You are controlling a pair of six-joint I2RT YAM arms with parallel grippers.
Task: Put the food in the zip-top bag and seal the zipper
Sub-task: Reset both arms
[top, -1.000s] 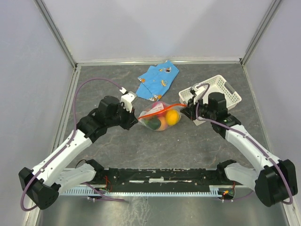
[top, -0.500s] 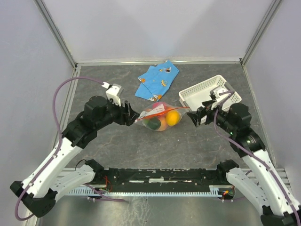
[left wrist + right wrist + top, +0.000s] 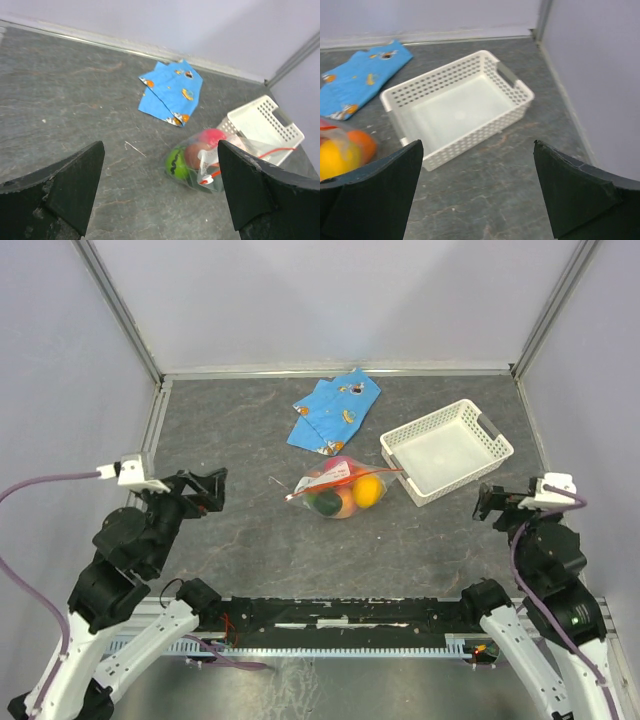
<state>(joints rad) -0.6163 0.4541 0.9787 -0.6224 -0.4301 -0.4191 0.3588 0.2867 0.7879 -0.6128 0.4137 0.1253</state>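
Both grippers stand with their fingers spread wide and nothing between them. Left gripper [image 3: 212, 488] hangs above the table [image 3: 240, 430] toward its near-left corner, its fingers pointing in at the middle. Right gripper [image 3: 488, 504] hangs toward the near-right corner, just near of the white lattice basket [image 3: 423, 423]. Each is well apart from the zip-top bag [image 3: 342, 490].

That bag lies on its side near the middle of the table, between the two grippers, and its right end is just beside the basket's near-left corner. The food is inside it: a yellow-orange ball [image 3: 367, 490] at the right, a green piece [image 3: 325, 503] at the near-left, and a red one [image 3: 212, 136] toward the far side, with a peach shape between them. The zipper [image 3: 322, 485] runs as a thin orange-red line across the top of the bag, past a small white label [image 3: 338, 472]; whether it is pressed fully closed cannot be told.

A blue patterned cloth [image 3: 335, 412] lies folded beyond the bag, toward the table's far edge. The basket sits at an angle toward the far-right corner.
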